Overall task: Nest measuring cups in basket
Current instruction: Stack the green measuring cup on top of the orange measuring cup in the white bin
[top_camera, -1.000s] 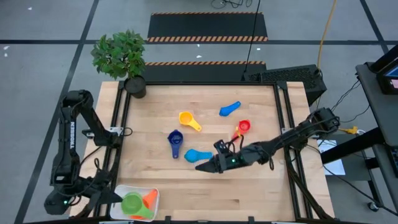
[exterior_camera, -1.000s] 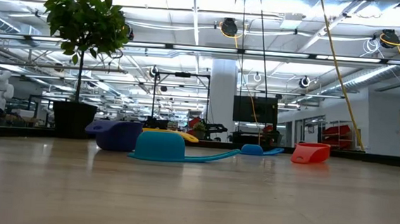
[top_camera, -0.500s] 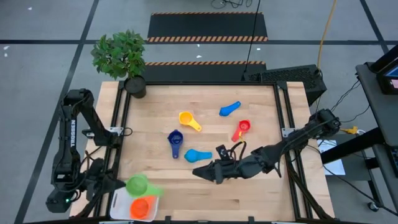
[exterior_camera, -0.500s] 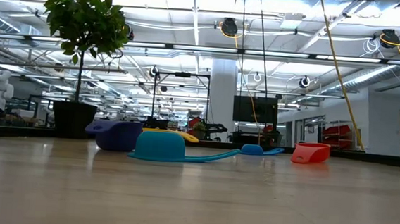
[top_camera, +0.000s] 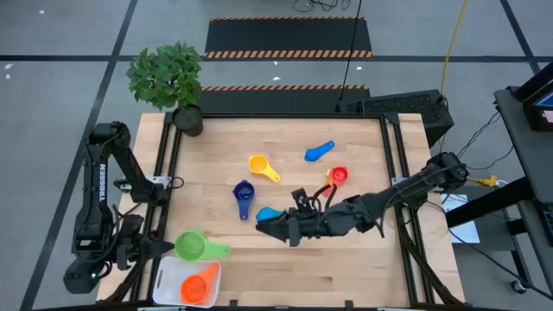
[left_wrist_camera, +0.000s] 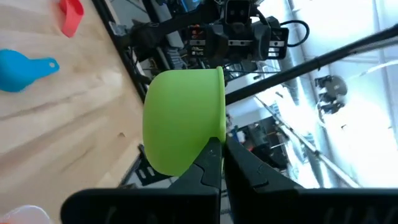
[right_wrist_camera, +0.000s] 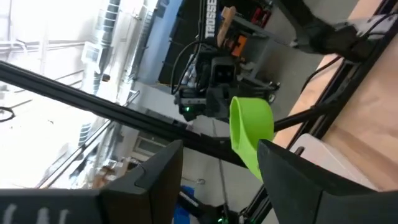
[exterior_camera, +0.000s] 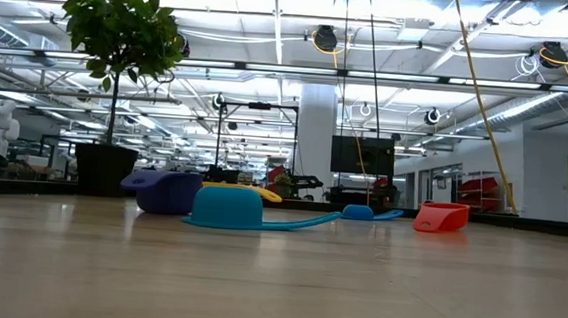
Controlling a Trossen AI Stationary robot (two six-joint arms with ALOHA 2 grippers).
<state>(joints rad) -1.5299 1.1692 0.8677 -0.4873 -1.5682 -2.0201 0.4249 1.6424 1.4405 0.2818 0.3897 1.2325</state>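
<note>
On the worktop (top_camera: pixel 346 268) our white basket (top_camera: pixel 169 275) sits at the near left corner, holding the orange cup (top_camera: pixel 199 284). Our left pincer (top_camera: pixel 164 249) grips the green cup (top_camera: pixel 192 246) just above it; our right pincer (top_camera: pixel 263 226) hovers open mid-worktop beside the light blue cup (top_camera: pixel 267 212).

Counter (top_camera: pixel 346 268) free along the 6 o'clock edge, from the basket (top_camera: pixel 164 278) across to 4 o'clock; bare wood, no objects. Centre crowded: yellow cup (top_camera: pixel 258 164), dark blue cup (top_camera: pixel 244 192), light blue cup (top_camera: pixel 270 213), second blue cup (top_camera: pixel 317 152) and red cup (top_camera: pixel 338 175) lie near one another. Right arm lies across from 3 o'clock, right gripper (top_camera: pixel 263 227) just beside the light blue cup. Plant pot (top_camera: pixel 187 120) blocks the 11 o'clock corner. Green cup (top_camera: pixel 192 246) hangs in the left gripper (top_camera: pixel 162 249) over the 8 o'clock edge, above the basket.
</note>
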